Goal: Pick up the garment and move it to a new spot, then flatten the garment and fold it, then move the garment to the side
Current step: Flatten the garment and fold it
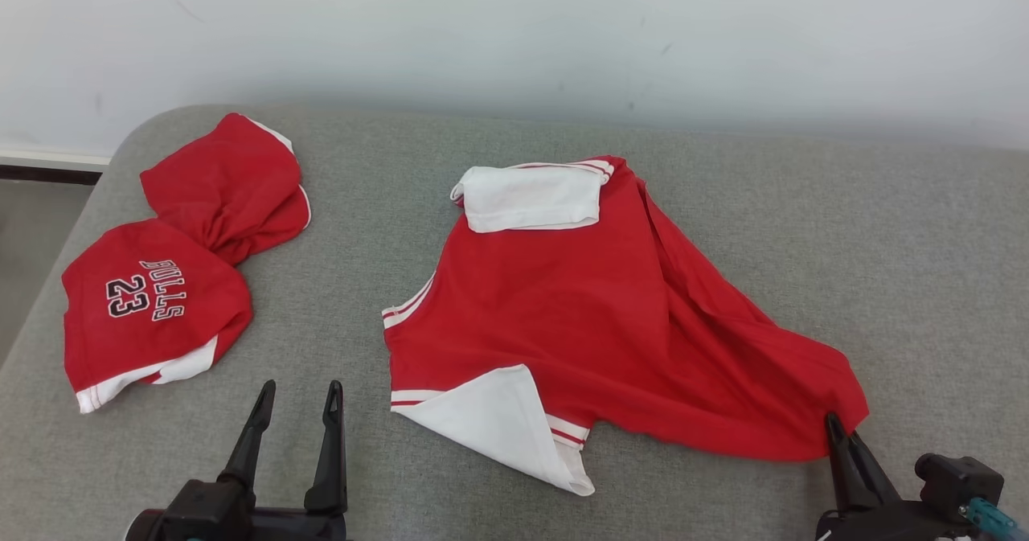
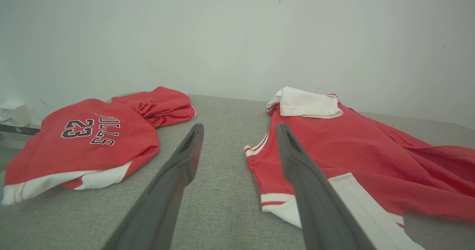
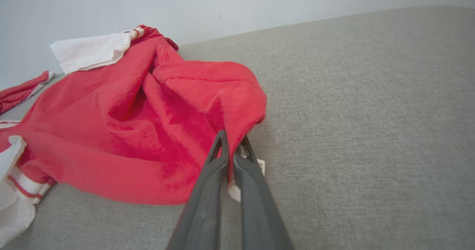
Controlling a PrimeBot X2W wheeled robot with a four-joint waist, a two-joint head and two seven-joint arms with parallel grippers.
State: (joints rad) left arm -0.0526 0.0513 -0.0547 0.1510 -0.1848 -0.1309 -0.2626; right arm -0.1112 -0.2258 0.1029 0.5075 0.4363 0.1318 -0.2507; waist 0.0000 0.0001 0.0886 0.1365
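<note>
The garment point(image 1: 611, 324) is a red jersey with white trim, lying crumpled in the middle of the grey padded surface, with white parts turned over at its far end and near corner. My right gripper point(image 1: 836, 422) is shut on its near right corner. In the right wrist view the fingers point(image 3: 219, 157) pinch the red hem of the garment point(image 3: 130, 131), with a small white label point(image 3: 261, 165) beside them. My left gripper point(image 1: 301, 387) stands open over bare surface, left of the garment. In the left wrist view the left gripper point(image 2: 239, 127) holds nothing and the garment point(image 2: 352, 149) lies at its right.
A second red garment point(image 1: 161, 300) printed "BULLS 23" lies bunched at the left, also in the left wrist view point(image 2: 92, 138). The grey surface point(image 1: 723, 171) ends at a white wall behind, and its rounded left edge point(image 1: 48, 284) drops to the floor.
</note>
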